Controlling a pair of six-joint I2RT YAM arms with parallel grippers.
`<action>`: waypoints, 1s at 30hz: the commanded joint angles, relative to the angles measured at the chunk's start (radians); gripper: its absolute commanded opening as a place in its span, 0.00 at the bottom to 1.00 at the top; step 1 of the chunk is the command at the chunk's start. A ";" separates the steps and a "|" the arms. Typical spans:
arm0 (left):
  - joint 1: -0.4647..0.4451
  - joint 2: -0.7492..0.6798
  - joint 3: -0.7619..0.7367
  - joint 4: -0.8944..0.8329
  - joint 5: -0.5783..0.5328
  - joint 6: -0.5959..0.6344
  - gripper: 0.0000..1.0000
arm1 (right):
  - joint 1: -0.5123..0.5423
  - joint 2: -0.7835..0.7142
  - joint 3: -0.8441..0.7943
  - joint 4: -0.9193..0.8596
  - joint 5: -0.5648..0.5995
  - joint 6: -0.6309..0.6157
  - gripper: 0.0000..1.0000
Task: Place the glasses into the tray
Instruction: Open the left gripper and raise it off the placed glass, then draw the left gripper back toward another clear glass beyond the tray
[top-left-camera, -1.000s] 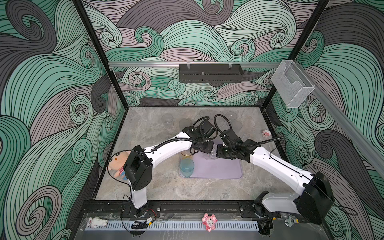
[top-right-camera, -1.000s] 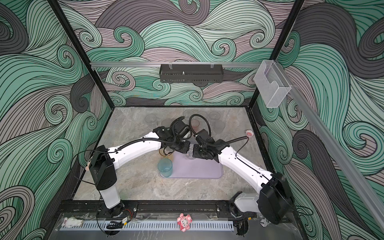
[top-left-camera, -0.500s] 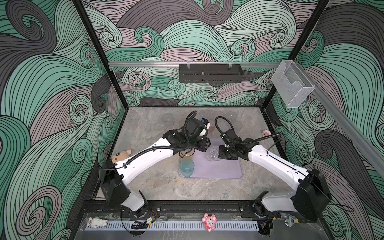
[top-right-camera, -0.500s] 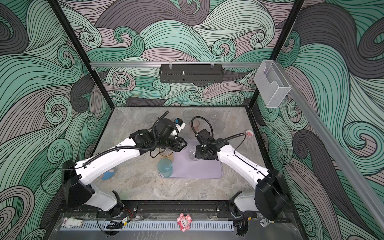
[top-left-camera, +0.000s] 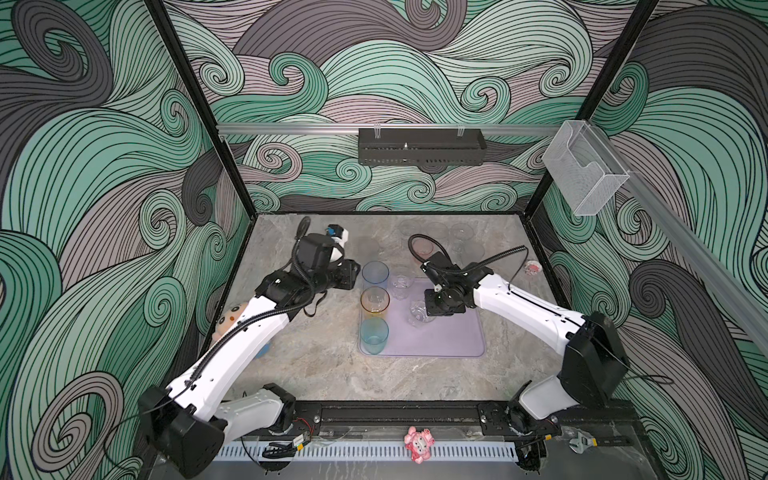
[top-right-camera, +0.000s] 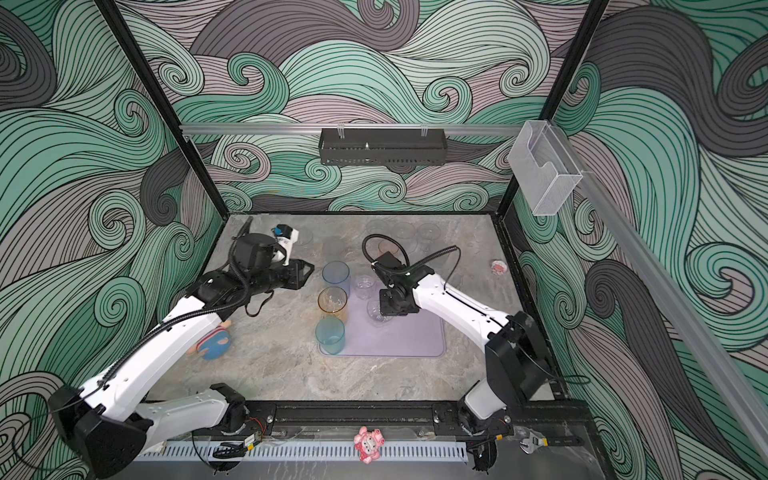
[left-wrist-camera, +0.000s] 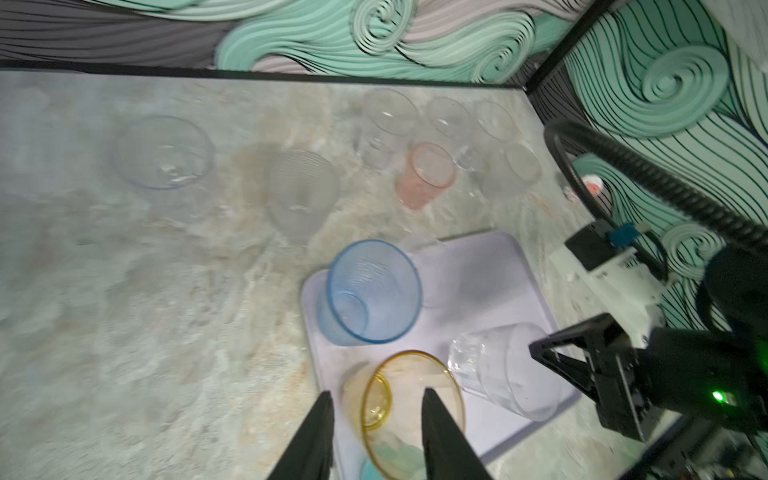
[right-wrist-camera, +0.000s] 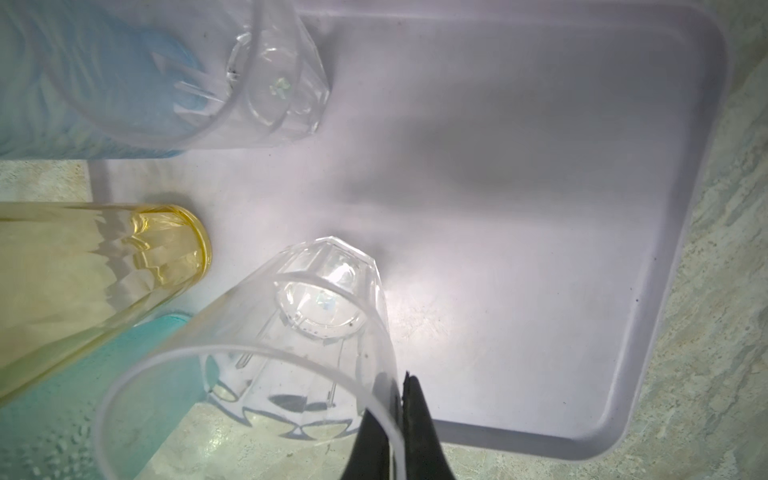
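Observation:
The lilac tray (top-left-camera: 453, 340) (right-wrist-camera: 540, 208) lies mid-table. Along its left edge stand three tall glasses: blue (top-left-camera: 375, 272) (left-wrist-camera: 372, 291), amber (top-left-camera: 375, 300) (left-wrist-camera: 409, 399) and teal (top-left-camera: 374, 336). A small clear glass (top-left-camera: 401, 284) (right-wrist-camera: 282, 83) stands beside the blue one. My right gripper (top-left-camera: 428, 309) (right-wrist-camera: 395, 399) is shut on the rim of another small clear glass (top-left-camera: 417, 313) (right-wrist-camera: 316, 316), held tilted low over the tray. My left gripper (top-left-camera: 351, 274) (left-wrist-camera: 377, 392) is open and empty, left of the blue glass. A pink glass (left-wrist-camera: 428, 174), a frosted one (left-wrist-camera: 301, 191) and several clear ones stand behind the tray.
A plush toy (top-left-camera: 230, 320) (top-right-camera: 212, 343) lies by the left arm. A small pink and white thing (top-left-camera: 532, 268) sits near the right wall. A clear box (top-left-camera: 586, 170) and a black shelf (top-left-camera: 419, 147) hang on the walls.
My left gripper has opened and drawn back to the left, off the tray, with the amber glass left standing there. My right gripper has held its clear glass in about the same place.

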 joint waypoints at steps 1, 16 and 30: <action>0.065 -0.042 -0.037 -0.007 -0.044 0.027 0.39 | 0.031 0.066 0.102 -0.059 0.071 -0.061 0.05; 0.091 -0.011 -0.138 0.041 -0.144 0.044 0.38 | 0.068 0.297 0.305 -0.099 0.106 -0.098 0.07; 0.104 0.007 -0.167 0.057 -0.154 0.047 0.38 | 0.068 0.341 0.314 -0.107 0.056 -0.091 0.13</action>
